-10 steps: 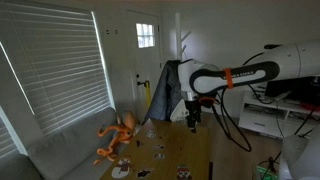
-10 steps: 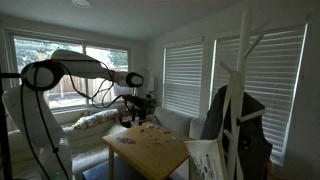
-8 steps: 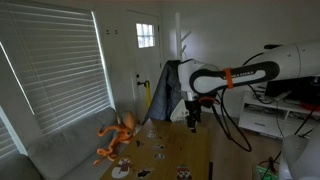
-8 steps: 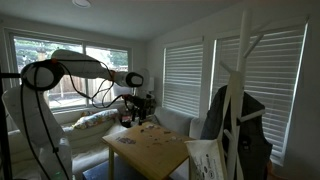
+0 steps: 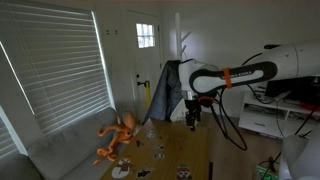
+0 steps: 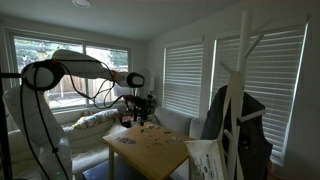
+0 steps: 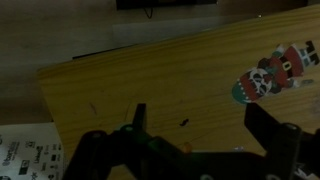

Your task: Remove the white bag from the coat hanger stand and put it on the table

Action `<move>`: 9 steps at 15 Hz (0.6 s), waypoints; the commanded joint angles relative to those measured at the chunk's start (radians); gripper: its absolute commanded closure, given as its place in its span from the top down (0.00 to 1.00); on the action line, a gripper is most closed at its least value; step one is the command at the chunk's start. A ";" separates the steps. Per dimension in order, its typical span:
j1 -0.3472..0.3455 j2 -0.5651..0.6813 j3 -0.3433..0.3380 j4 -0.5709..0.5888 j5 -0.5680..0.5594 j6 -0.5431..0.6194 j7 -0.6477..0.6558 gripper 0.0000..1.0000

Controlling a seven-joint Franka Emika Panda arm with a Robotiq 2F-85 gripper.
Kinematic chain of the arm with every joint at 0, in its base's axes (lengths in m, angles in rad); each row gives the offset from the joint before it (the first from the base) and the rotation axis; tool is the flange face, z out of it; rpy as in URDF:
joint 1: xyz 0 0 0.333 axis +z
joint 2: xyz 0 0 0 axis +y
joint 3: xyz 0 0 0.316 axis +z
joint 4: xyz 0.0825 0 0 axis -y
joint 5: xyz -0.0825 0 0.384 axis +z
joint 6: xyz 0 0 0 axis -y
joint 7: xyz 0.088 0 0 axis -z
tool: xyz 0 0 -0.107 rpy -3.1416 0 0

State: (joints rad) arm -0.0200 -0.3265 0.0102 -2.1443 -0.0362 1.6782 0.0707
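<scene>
The white bag (image 6: 204, 160) hangs low on the coat hanger stand (image 6: 238, 75), next to a dark jacket (image 6: 238, 130). The stand's prongs (image 5: 183, 44) also rise behind the jacket (image 5: 170, 90) near the door. The wooden table (image 5: 172, 150) shows in both exterior views (image 6: 152, 152) and fills the wrist view (image 7: 150, 80). My gripper (image 5: 192, 118) hangs over the table, near the stand (image 6: 141, 108). In the wrist view the gripper (image 7: 200, 120) is open and empty, fingers spread above bare wood.
Small round printed pieces lie on the table (image 7: 268, 75) (image 5: 160, 153). An orange octopus toy (image 5: 118, 135) sits on the grey sofa (image 5: 70, 150) under the blinds. Cables (image 5: 235, 125) hang from the arm. A white shelf (image 5: 265, 120) stands behind it.
</scene>
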 commanded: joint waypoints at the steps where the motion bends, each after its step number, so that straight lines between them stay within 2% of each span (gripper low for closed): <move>1: -0.057 0.048 -0.042 0.044 -0.062 0.098 0.044 1.00; 4: -0.111 0.088 -0.094 0.092 -0.146 0.234 0.013 1.00; 9: -0.184 0.164 -0.142 0.195 -0.263 0.417 0.096 1.00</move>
State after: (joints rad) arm -0.1748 -0.2221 -0.1168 -2.0315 -0.2359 2.0297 0.1009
